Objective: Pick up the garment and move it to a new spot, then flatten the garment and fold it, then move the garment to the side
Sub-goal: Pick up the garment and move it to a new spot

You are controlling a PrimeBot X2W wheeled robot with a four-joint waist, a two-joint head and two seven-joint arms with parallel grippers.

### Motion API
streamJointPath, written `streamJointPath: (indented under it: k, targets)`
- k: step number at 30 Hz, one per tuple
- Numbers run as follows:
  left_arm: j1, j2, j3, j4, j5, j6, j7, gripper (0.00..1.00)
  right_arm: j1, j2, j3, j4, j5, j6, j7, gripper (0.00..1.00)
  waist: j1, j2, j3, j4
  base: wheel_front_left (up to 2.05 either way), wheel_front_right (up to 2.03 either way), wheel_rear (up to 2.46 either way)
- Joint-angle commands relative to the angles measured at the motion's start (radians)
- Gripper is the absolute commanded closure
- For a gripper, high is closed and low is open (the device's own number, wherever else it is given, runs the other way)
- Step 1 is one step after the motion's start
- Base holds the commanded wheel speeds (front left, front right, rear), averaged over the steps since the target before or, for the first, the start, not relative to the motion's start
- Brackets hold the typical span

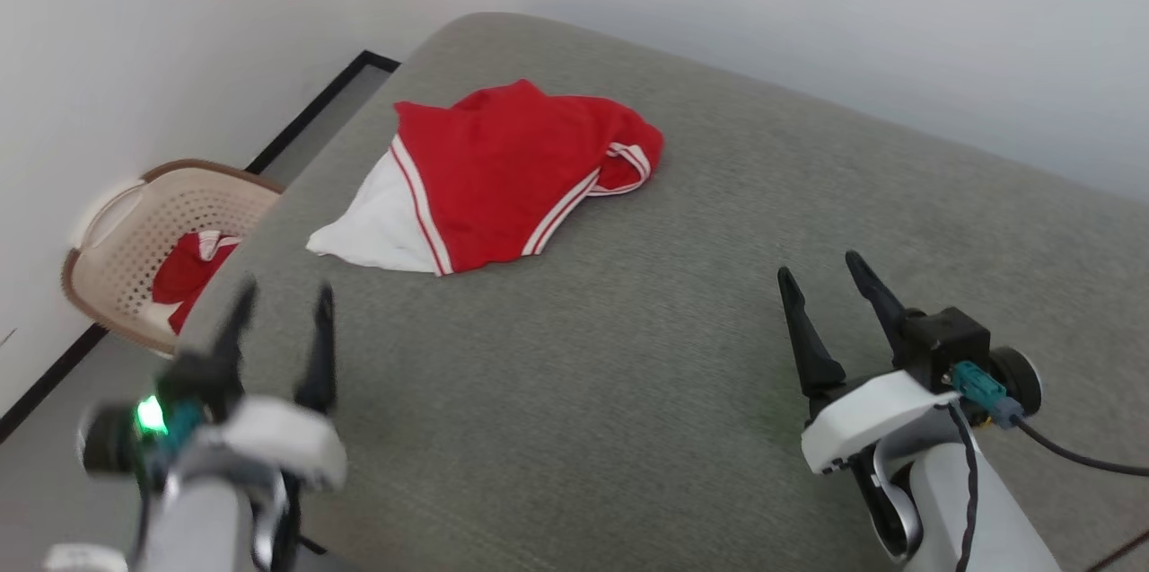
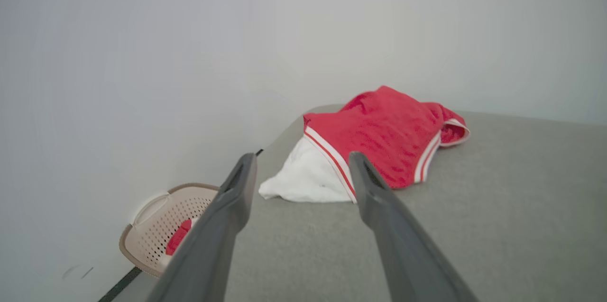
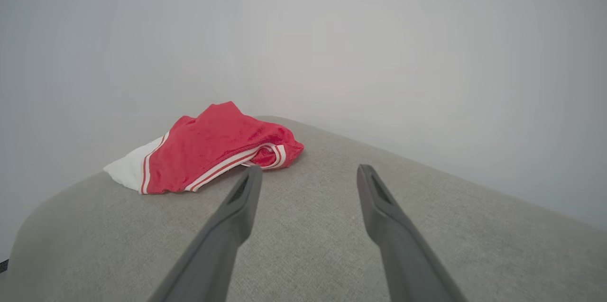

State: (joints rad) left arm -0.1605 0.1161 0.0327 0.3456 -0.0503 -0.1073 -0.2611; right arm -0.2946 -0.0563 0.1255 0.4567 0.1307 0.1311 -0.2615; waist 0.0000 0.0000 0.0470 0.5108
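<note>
There the garment (image 1: 512,168) lies crumpled, left claw (image 1: 285,287) and right claw (image 1: 817,263) spread.

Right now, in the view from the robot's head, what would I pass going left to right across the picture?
Basket → shirt → right hand.

Left claw (image 1: 285,292) and right claw (image 1: 817,264) hover well above the table, jaws spread wide, both empty.
</note>
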Motion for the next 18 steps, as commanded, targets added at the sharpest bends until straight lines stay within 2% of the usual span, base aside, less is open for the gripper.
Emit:
streamJointPath:
  k: [1, 2, 3, 4, 5, 6, 7, 8, 9, 11, 13, 15, 18]
  targets:
    - [-0.065, 0.019, -0.006, 0.017, -0.008, -0.008, -0.006, 0.00, 0.001, 0.003, -0.003, -0.017, -0.010, -0.001, -0.004, 0.00, 0.0000, 0.0000, 0.030, -0.055, 0.00, 0.00, 0.00]
    - [-0.151, 0.057, -0.022, 0.062, -0.020, -0.017, -0.006, 0.00, -0.003, 0.003, -0.006, -0.029, -0.014, -0.001, -0.004, 0.00, 0.0000, 0.0000, 0.058, -0.104, 0.00, 0.00, 0.00]
    - [-0.151, 0.057, -0.022, 0.062, -0.020, -0.017, -0.006, 0.00, -0.003, 0.003, -0.006, -0.029, -0.014, -0.001, -0.004, 0.00, 0.0000, 0.0000, 0.058, -0.104, 0.00, 0.00, 0.00]
    - [-0.198, 0.082, -0.025, 0.088, -0.025, -0.018, -0.006, 0.00, -0.006, 0.001, -0.006, -0.035, -0.020, -0.001, -0.004, 0.00, 0.0000, 0.0000, 0.072, -0.129, 0.00, 0.00, 0.00]
    - [-0.284, 0.128, -0.035, 0.150, -0.047, -0.023, -0.006, 0.00, -0.020, 0.002, -0.006, -0.049, -0.025, -0.001, -0.004, 0.00, 0.0000, 0.0000, 0.104, -0.180, 0.00, 0.00, 0.00]
    - [-0.284, 0.128, -0.035, 0.150, -0.047, -0.023, -0.006, 0.00, -0.020, 0.002, -0.006, -0.049, -0.025, -0.001, -0.004, 0.00, 0.0000, 0.0000, 0.104, -0.180, 0.00, 0.00, 0.00]
    - [-0.374, 0.175, -0.070, 0.218, -0.081, -0.023, -0.006, 0.00, -0.031, 0.002, -0.011, -0.056, -0.032, -0.001, -0.004, 0.00, 0.0000, 0.0000, 0.136, -0.224, 0.00, 0.00, 0.00]
    - [-0.411, 0.192, -0.096, 0.261, -0.123, -0.023, -0.005, 0.00, -0.033, 0.003, -0.016, -0.059, -0.034, -0.001, -0.004, 0.00, 0.0000, 0.0000, 0.150, -0.244, 0.00, 0.00, 0.00]
    - [-0.444, 0.232, -0.141, 0.301, -0.146, -0.024, 0.012, 0.00, -0.040, 0.003, -0.013, -0.061, -0.036, -0.001, -0.004, 0.00, 0.0000, 0.0000, 0.166, -0.268, 0.00, 0.00, 0.00]
    - [-0.519, 0.293, -0.214, 0.366, -0.246, -0.020, 0.046, 0.00, -0.053, 0.004, -0.010, -0.071, -0.037, -0.001, -0.005, 0.00, 0.0000, 0.0000, 0.194, -0.305, 0.00, 0.00, 0.00]
    - [-0.564, 0.328, -0.312, 0.407, -0.378, -0.021, 0.127, 0.00, -0.064, 0.005, -0.003, -0.080, -0.029, -0.001, -0.005, 0.00, 0.0000, 0.0000, 0.219, -0.339, 0.00, 0.00, 0.00]
    - [-0.602, 0.400, -0.408, 0.418, -0.481, -0.021, 0.207, 0.00, -0.075, 0.004, 0.008, -0.088, -0.022, -0.001, -0.005, 0.00, 0.0000, 0.0000, 0.245, -0.371, 0.00, 0.00, 0.00]
    - [-0.631, 0.480, -0.512, 0.416, -0.645, -0.021, 0.331, 0.00, -0.097, 0.005, 0.026, -0.104, -0.011, -0.001, -0.005, 0.00, 0.0000, 0.0000, 0.279, -0.417, 0.00, 0.00, 0.00]
